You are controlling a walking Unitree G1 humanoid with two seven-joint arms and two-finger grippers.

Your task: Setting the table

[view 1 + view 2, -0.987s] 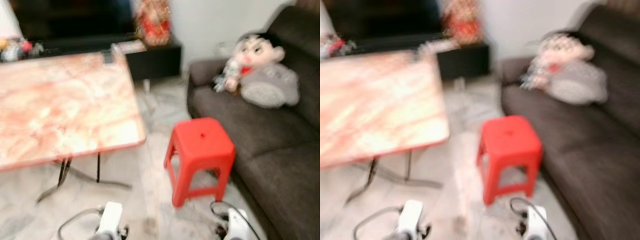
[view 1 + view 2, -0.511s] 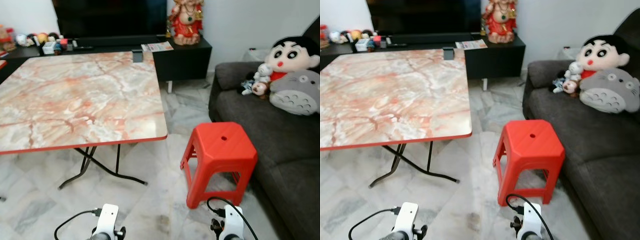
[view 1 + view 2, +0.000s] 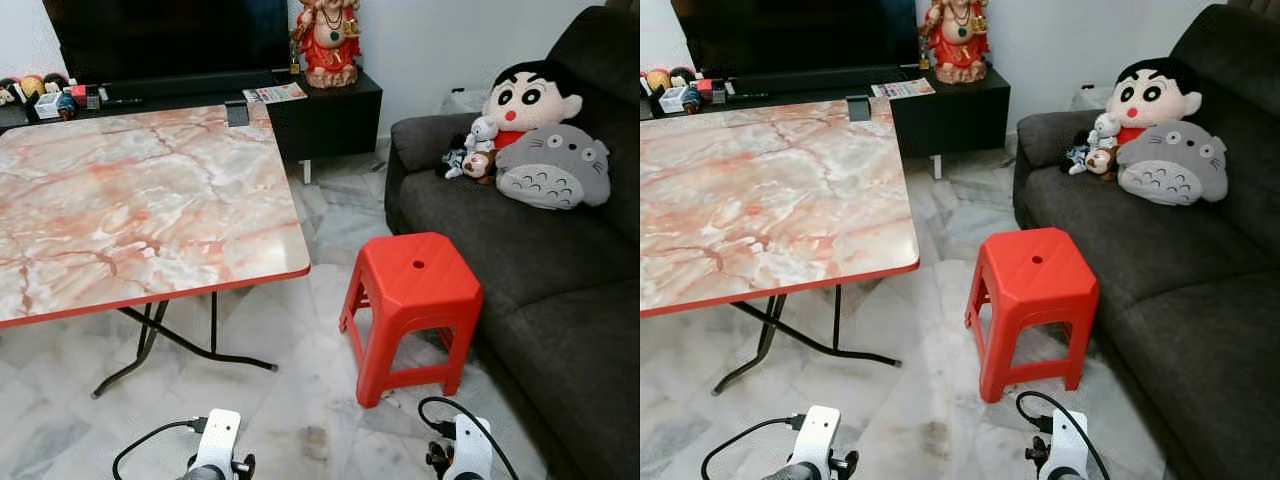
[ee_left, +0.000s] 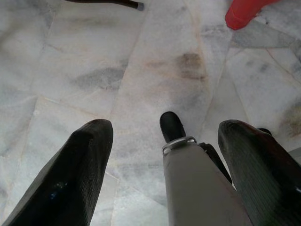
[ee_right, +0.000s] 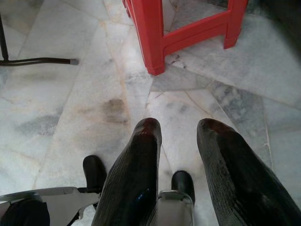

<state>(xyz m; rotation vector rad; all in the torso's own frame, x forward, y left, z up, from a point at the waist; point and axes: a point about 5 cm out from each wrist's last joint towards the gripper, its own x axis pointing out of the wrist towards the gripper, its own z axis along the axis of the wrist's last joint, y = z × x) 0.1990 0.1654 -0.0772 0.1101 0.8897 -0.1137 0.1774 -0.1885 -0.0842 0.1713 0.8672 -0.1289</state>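
At two o'clock, red stool (image 3: 415, 285) is crowding the bare table (image 3: 130, 200); left gripper (image 4: 162, 155) and right gripper (image 5: 181, 155) hanging spread, empty: tripping hazard.

Bright even indoor light, sharp head views, soft shadows, wrist views slightly blurred up close

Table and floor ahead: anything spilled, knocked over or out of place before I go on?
Nothing looks knocked over or spilled. The marble-pattern table stands level, with only a small dark object at its far edge. The red stool stands upright beside the sofa. The floor shows a brownish stain.
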